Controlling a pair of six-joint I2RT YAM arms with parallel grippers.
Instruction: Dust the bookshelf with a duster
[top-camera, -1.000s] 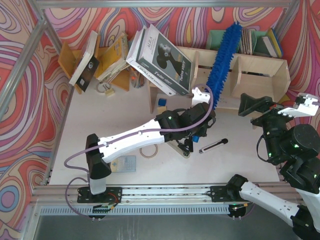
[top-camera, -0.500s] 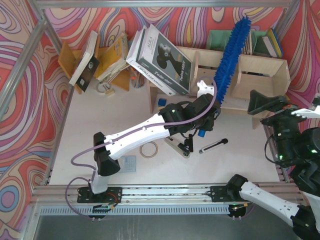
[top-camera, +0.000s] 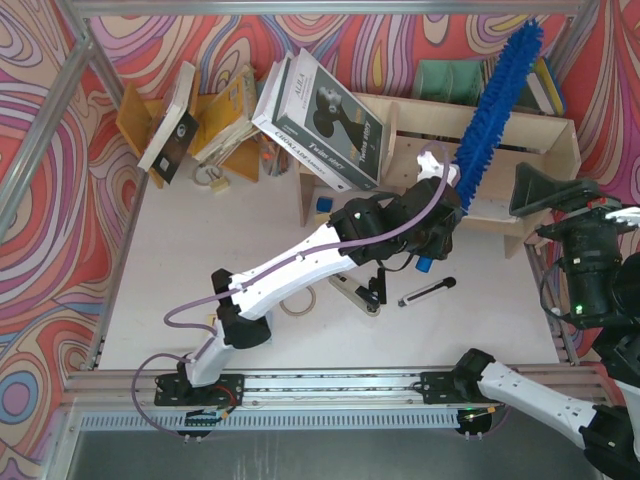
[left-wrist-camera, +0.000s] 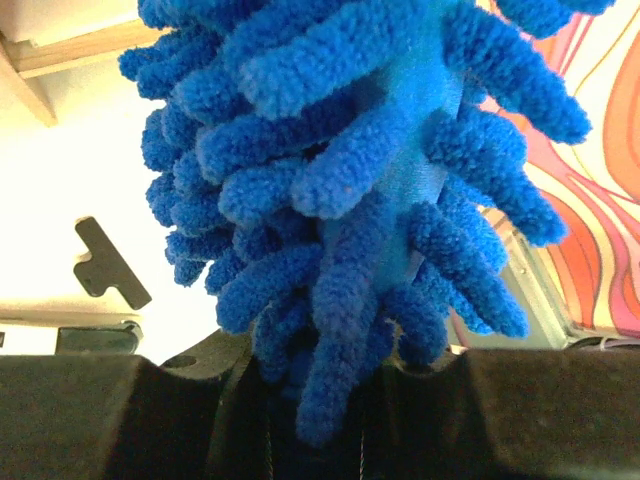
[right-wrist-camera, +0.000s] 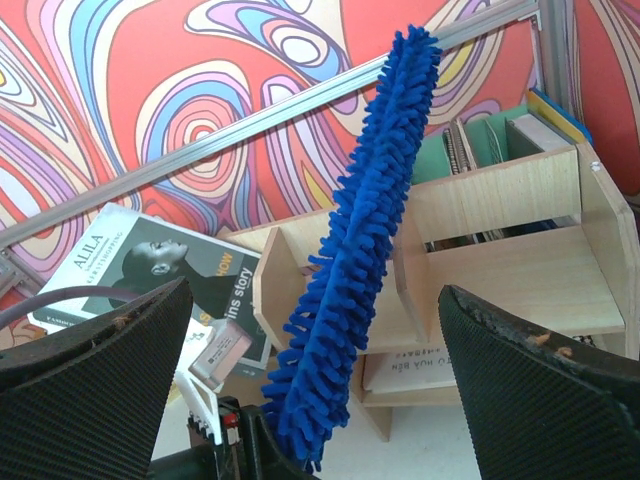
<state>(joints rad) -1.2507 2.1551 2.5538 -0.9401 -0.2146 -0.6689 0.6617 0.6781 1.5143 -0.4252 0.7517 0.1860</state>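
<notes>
- Pale plywood bookshelf (top-camera: 545, 135), left end first: large grey-covered books (top-camera: 320, 120) lean tilted against it. As I judge it, a sweep toward that end could knock them and send them sliding onto the table (top-camera: 200, 230).
- The left fingers (left-wrist-camera: 90, 420) are pinched on the base of the duster (top-camera: 500, 100), with blue fluff bulging out between them. The head rises up and to the right across the shelf's upper tier, and its tip reaches past the back edge. I cannot tell whether it touches the wood. If it rides too high I would only be sweeping air, and a grip on soft fluff might let the head twist.
- The right fingers (right-wrist-camera: 90, 370) are spread wide and hold nothing, hovering just off the shelf's right end. A long stroke rightward could bring the duster or the left arm into them.
- On to containers: the orange-brown rack (top-camera: 135, 115) at far left holds several books slumped at angles.
- The bookshelf's lower tier has a small blue object (top-camera: 322, 203) in the left bay and a flat book (right-wrist-camera: 420, 368) further right.
- The green file holder (top-camera: 450, 78) behind the shelf holds spiral notebooks and books standing on edge.
</notes>
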